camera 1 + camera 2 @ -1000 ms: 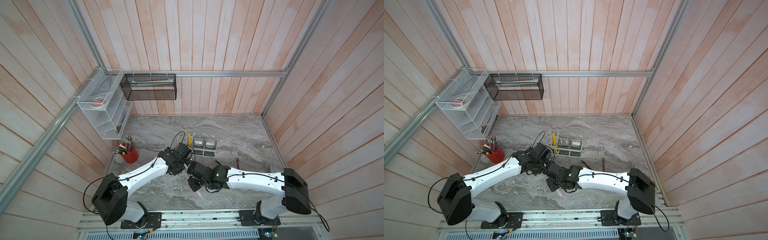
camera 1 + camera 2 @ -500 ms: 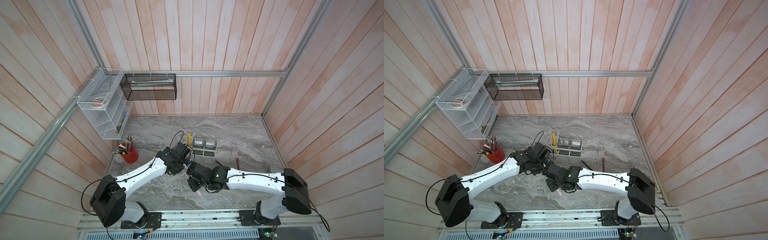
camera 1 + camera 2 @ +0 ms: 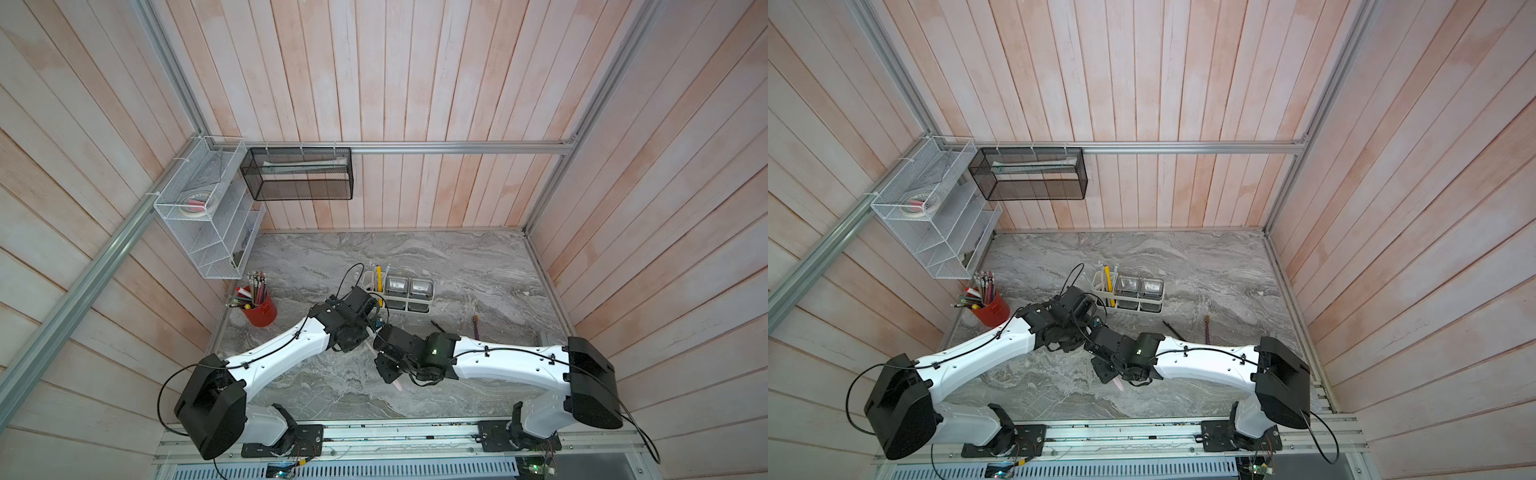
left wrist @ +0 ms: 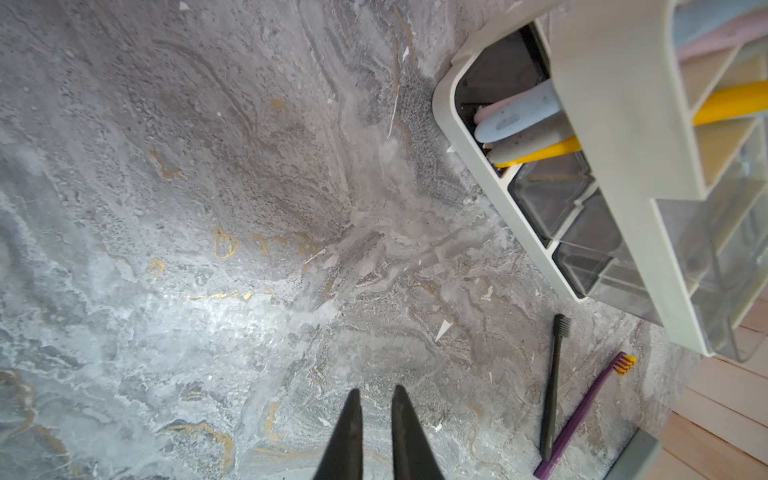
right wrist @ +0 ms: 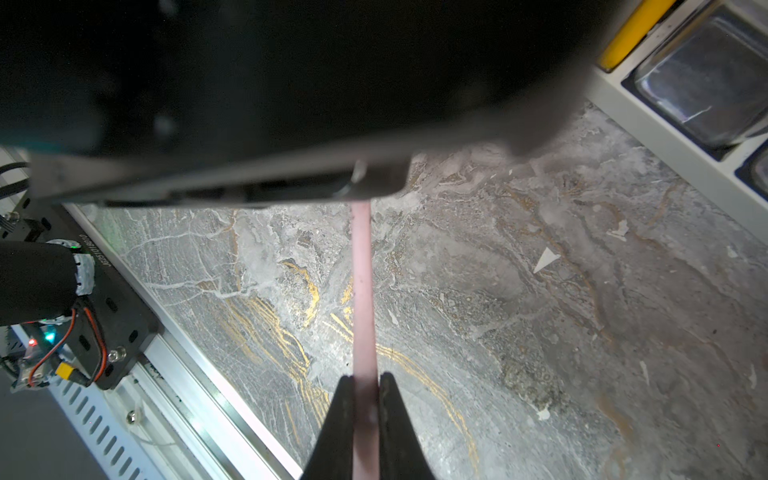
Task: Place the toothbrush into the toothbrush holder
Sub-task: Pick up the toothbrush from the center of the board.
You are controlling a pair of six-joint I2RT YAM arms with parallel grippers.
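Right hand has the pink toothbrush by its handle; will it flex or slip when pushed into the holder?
The pink toothbrush is probably stiff: its handle runs straight from the right hand without sagging. It looks thin and smooth, so it may pivot or slip if its end catches the toothbrush holder rim.

1. The tabletop [image 4: 208, 208] is patterned as grey marble, swirled with white and veined with gold.
2. The pink toothbrush [image 5: 365, 291] is coloured pale pink; the right gripper [image 5: 366, 376] is finished in black.
3. The toothbrush holder [image 4: 602, 124] is coloured cream-white and fitted with clear, grey-tinted cups [image 5: 706, 75]; a yellow toothbrush [image 4: 727, 104] is seen in it.
4. At nine o'clock on the tabletop, the pencil cup [image 3: 266, 318] is coloured red.
5. At three o'clock, the black toothbrush [image 4: 554, 390] is black throughout; the purple toothbrush [image 4: 582, 417] is tipped with yellow-and-purple striped bristles.
6. The walls [image 3: 415, 83] are planked in whitewashed wood tinged orange-pink.
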